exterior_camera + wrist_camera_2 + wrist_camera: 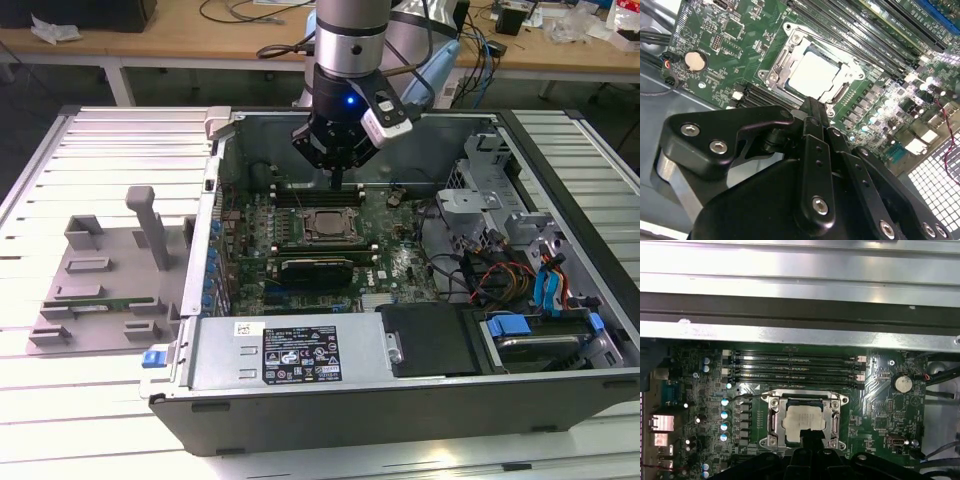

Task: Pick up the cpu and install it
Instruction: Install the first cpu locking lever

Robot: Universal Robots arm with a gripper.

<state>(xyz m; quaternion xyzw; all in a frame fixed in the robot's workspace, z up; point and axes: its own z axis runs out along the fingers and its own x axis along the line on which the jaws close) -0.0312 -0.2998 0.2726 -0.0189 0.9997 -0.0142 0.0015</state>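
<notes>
One cpu (812, 75), silvery lid up, seated flat inside the metal-framed socket (774, 416) on the green motherboard (730, 50), so placement looks done. Jaws (815, 107) hovering just above the chip's near edge, drawn together and holding nothing, presumably clear of the seated part. Memory slots (795, 369) beside the socket, plain in the first wrist view. Whole open computer case (400, 400) on the slatted bench (100, 400), plain in the exterior view.
</notes>
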